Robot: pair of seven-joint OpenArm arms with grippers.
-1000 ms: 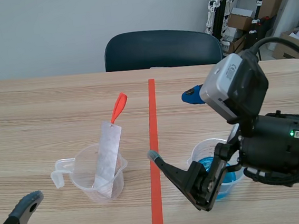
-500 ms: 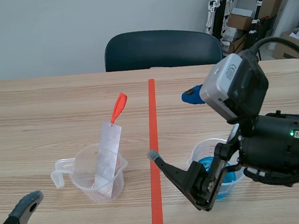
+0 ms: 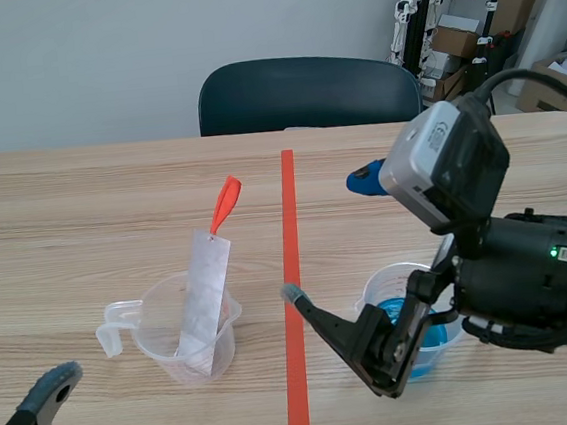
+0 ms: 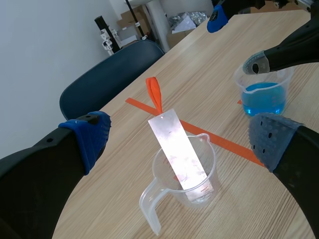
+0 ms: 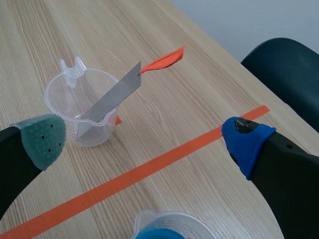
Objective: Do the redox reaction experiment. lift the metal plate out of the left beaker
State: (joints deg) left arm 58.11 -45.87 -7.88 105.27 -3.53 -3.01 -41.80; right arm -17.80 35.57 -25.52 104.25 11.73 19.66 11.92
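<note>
A clear plastic beaker (image 3: pixel 159 330) with a handle stands left of the red tape line. A metal plate (image 3: pixel 203 296) leans in it, tilted, with an orange-red loop (image 3: pixel 225 203) at its upper end. My left gripper (image 3: pixel 12 311) is open near the table's left front, apart from the beaker. In the left wrist view the plate (image 4: pixel 179 154) and beaker (image 4: pixel 159 174) lie ahead between the open fingers. My right gripper (image 3: pixel 326 236) is open over the tape line, to the right of the plate. The right wrist view has the plate (image 5: pixel 112 99) and beaker (image 5: pixel 60 94) ahead.
A second beaker (image 3: pixel 415 325) holding blue liquid stands right of the tape under the right arm, also seen as the blue beaker (image 4: pixel 263 94). A dark chair (image 3: pixel 307 90) stands behind the table. Boxes (image 3: pixel 476 23) and stands fill the back right.
</note>
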